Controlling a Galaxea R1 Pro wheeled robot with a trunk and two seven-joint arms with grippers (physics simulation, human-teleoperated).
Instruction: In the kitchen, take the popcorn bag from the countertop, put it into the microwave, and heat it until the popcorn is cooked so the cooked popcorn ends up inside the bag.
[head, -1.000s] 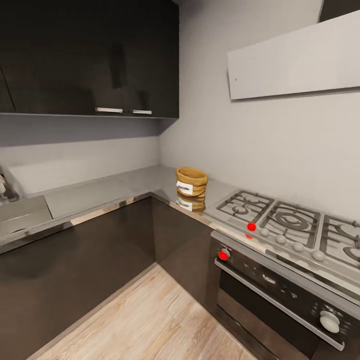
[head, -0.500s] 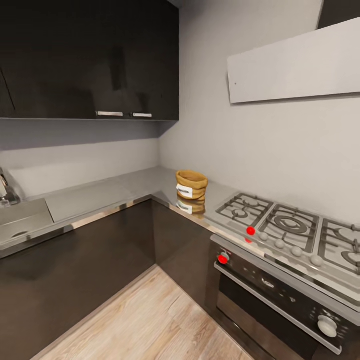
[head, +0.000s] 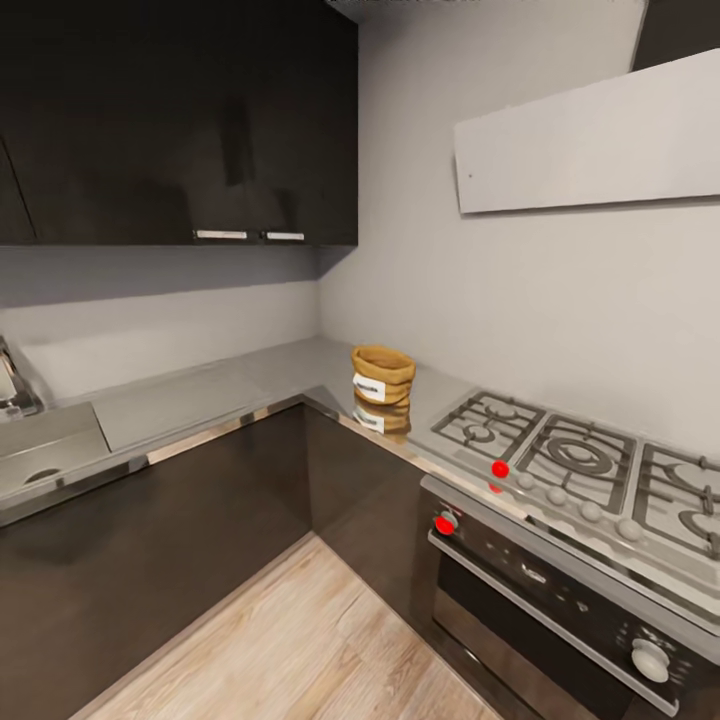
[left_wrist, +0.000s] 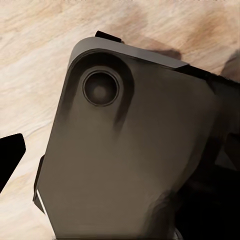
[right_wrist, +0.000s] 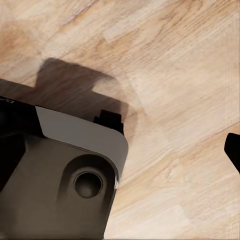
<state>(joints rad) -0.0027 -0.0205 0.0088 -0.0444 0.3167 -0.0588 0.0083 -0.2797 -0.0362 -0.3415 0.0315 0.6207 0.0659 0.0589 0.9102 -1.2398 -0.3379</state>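
Your end effectors cannot be judged here: each wrist view looks down past a grey-brown rounded base housing (left_wrist: 130, 150) to the pale wood-plank floor (right_wrist: 175, 65), and only a black sliver at the edge of each could be a fingertip, so whether either is open, or holds anything, cannot be told. That downward aim suggests both arms hang stowed at your sides while the base travels.

Outward, the head view shows the corner of the long shiny grey steel-look desk (head: 200, 395) over dark cabinets. On it the small tan-brown burlap popcorn bag (head: 382, 374) stands upright with its rolled rim up and its white label facing you, mirrored in the polished surface. It sits near the desk's front edge at the inner corner, just beside the grey gas hob (head: 580, 460), well apart from the sink (head: 45, 455) at far left. Below the hob is the black built-in oven with a steel handle (head: 545, 600).

Judged from this, the fetch has not begun: close in, then raise an arm toward the bag.
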